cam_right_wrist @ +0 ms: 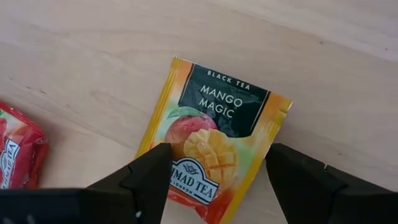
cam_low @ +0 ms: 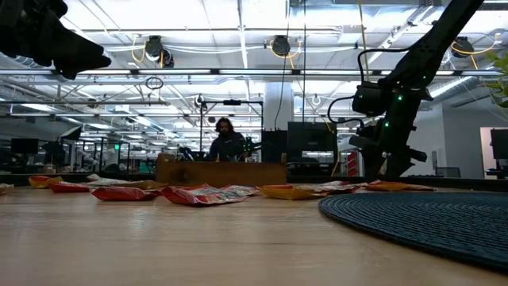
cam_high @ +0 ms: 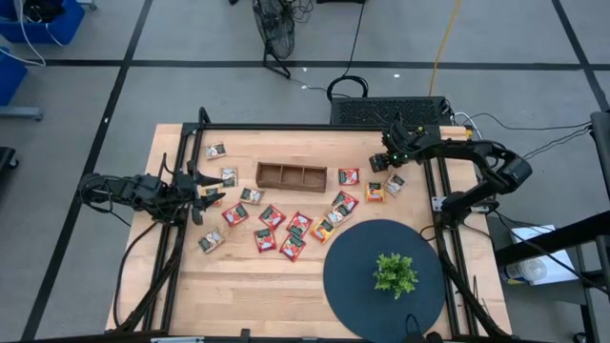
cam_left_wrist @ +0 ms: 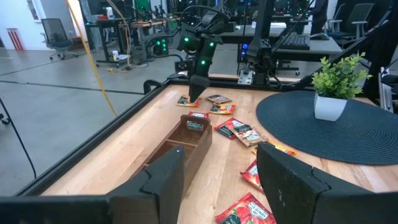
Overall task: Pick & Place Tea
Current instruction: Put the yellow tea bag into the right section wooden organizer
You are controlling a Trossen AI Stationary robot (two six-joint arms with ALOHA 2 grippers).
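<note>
Spread fingers point(cam_left_wrist: 283, 180), wooden tray point(cam_left_wrist: 180, 146), scattered tea sachets point(cam_left_wrist: 239, 130), potted plant point(cam_left_wrist: 333, 87)

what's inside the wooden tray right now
In the left wrist view, the wooden tray's far compartment is empty. The nearer compartments' floors are hidden by the tray's walls and the left end effector.

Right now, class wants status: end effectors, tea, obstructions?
Right end effector open over orange mango sachet. Left end effector open, empty. Nothing blocking.
</note>
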